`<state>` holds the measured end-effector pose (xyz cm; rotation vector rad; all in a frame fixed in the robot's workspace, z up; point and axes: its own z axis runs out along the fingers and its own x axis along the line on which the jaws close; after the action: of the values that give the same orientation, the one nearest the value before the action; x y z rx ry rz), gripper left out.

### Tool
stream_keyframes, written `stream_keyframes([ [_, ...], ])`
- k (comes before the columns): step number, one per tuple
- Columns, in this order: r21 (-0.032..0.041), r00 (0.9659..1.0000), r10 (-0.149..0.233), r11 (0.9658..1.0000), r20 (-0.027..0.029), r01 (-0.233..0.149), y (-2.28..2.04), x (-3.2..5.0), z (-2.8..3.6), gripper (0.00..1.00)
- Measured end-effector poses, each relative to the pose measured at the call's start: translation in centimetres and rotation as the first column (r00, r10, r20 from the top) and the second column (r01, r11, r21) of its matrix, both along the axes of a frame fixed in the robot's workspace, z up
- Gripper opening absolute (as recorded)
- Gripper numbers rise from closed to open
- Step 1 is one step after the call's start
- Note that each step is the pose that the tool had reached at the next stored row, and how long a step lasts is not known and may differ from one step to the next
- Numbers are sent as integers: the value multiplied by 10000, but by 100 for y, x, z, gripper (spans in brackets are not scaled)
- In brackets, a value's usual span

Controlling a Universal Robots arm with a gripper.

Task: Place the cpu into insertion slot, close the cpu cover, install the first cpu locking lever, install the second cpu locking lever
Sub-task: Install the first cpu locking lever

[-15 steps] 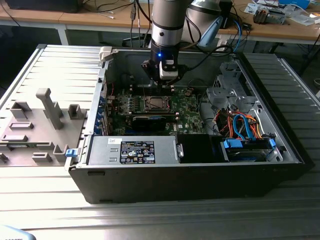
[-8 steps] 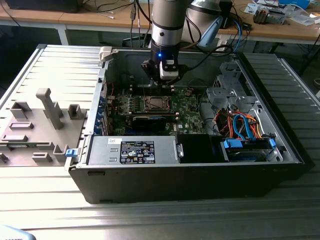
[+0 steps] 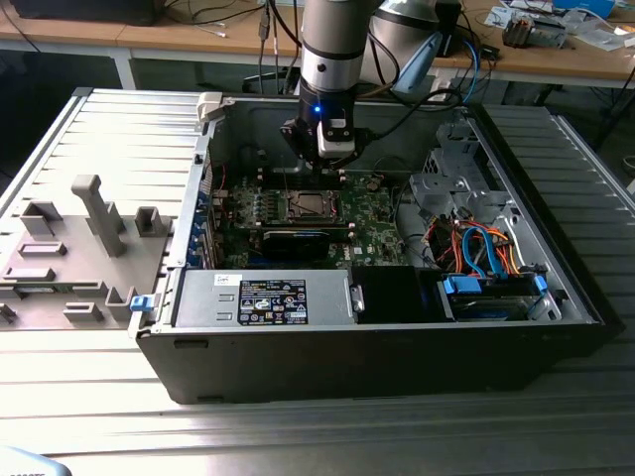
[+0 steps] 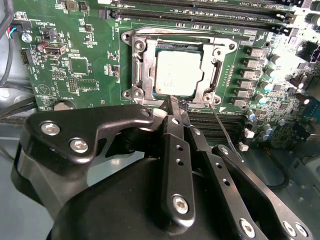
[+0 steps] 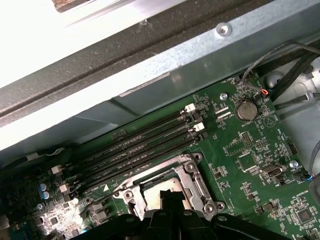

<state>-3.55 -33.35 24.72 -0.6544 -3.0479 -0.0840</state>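
The cpu [image 4: 179, 73] sits in the insertion slot [image 4: 131, 39] with the cpu cover [image 4: 216, 70] down over it, so the lever step looks to be in hand. The gripper [image 4: 173, 104] is pinched together on nothing at the cover's edge. In the exterior view the cpu lies at 6 o'clock from it. The thin locking lever [image 4: 225, 131] beside the tips likely needs pressing down and hooking.

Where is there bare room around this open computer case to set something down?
Bare table in front of the case, and behind the grey fixture at the exterior view's left. Crowded: inside the case, under the gripper.
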Motion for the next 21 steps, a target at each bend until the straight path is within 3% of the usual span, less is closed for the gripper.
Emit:
stream_keyframes([
  [21, 0, 9997, 246, 9997, 0, -246, 0, 0, 0, 11],
])
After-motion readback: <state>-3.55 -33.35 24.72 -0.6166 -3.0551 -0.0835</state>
